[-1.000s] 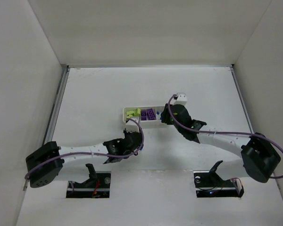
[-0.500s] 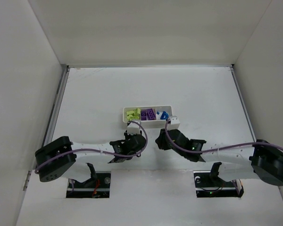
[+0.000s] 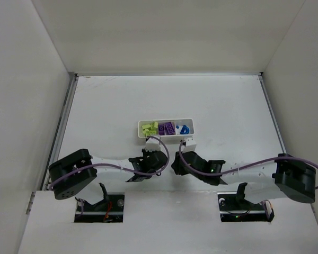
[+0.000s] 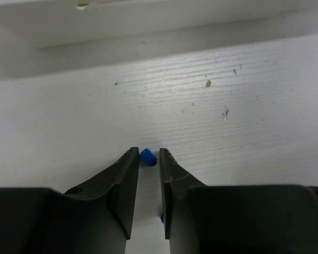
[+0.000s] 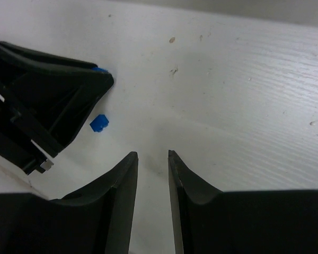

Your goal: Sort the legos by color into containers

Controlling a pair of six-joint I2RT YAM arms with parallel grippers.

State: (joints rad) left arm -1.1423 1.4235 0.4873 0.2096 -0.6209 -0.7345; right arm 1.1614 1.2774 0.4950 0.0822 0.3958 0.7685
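A white three-compartment tray (image 3: 140, 128) holds yellow-green legos (image 3: 148, 127), purple legos (image 3: 168, 128) and a blue lego (image 3: 183, 129). Just in front of it, my left gripper (image 4: 148, 153) is low over the table, shut on a tiny blue lego (image 4: 148, 157) pinched at its very fingertips. A second blue lego (image 5: 99, 123) lies loose on the table beside that gripper's fingers (image 5: 79, 90). A sliver of this lego (image 4: 162, 217) shows in the left wrist view. My right gripper (image 5: 152, 154) hovers close by, facing the left one. Its jaws are slightly apart with nothing between them.
The two grippers sit nearly tip to tip in front of the tray (image 4: 148, 21), whose near wall fills the top of the left wrist view. White walls enclose the table (image 3: 228, 106) on three sides.
The right gripper left the tray's right end, swung down to the table beside the left gripper, and narrowed its jaws. The left gripper lowered toward the table and its jaws closed in on the blue lego.
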